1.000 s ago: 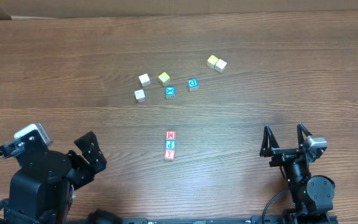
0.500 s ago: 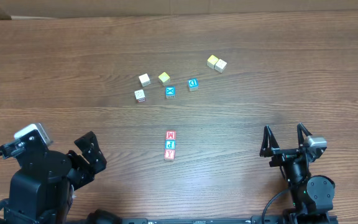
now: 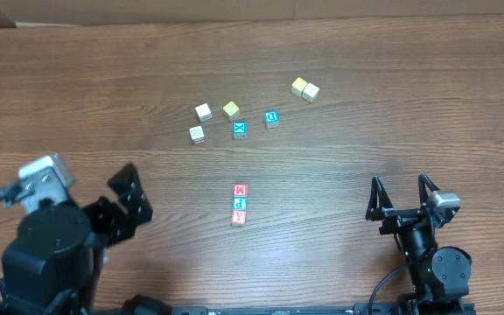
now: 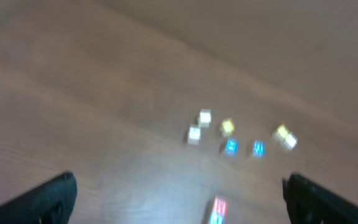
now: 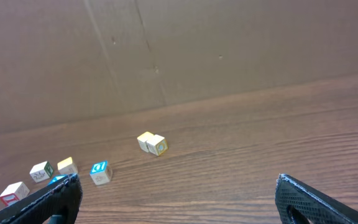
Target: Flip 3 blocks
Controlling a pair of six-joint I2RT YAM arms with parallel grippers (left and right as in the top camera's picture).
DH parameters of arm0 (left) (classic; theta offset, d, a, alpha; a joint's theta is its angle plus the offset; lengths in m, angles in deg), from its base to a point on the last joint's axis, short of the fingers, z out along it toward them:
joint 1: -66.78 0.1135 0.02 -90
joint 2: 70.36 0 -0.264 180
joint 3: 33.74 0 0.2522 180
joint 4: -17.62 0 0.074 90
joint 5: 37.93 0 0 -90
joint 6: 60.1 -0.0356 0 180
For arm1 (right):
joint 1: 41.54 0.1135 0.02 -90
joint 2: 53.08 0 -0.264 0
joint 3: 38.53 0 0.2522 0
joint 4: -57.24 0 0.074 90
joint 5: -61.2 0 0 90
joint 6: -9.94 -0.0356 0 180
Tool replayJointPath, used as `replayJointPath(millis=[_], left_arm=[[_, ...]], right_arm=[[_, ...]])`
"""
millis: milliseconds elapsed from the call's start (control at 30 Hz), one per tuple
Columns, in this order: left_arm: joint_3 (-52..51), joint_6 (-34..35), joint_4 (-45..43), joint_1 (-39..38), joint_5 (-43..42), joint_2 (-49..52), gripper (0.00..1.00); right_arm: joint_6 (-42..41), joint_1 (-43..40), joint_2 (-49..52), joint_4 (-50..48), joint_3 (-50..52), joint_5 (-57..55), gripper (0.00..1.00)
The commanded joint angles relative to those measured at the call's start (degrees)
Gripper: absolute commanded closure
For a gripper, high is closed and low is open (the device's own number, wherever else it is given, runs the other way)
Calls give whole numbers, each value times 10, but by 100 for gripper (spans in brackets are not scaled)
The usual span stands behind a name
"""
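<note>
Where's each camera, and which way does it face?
Overhead: above the table, looking straight down; left arm and right arm at the bottom edge.
Left wrist: on the left arm, facing forward over the table, blurred; left end effector open, fingertips in the lower corners.
Right wrist: on the right arm, low, facing the cardboard wall; right end effector likewise.
Shared: all see the yellow pair and D block.

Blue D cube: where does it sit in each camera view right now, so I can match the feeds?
Overhead: blue D cube in the far cluster, above centre, right of the blue X cube.
Left wrist: blurred; blue D cube is the right-hand of two blue cubes, lower centre-right.
Right wrist: blue D cube lower left.
Shared landmark: the touching yellow-and-white pair, to its right in every view.
</note>
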Motion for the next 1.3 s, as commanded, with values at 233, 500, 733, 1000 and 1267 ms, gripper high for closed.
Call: replayJointPath(millis=[233,500,733,1000,1267], left_arm=[[-306,-273,-352,99,-190,-124,0],[-565,-273,-527,146,-261,-277,0],[-717,-273,-631,189,-321,-383,0],[-792,-298,-671,190,-331,-438,0],[-841,-311,-713,190,-331,-461,0]], right_arm=[[5,-2,-6,-4,6,3,0],[5,-2,-6,-4,6,3,0],[5,-2,-6,-4,6,3,0],[5,-2,-6,-4,6,3,0],[5,-2,-6,-4,6,3,0]])
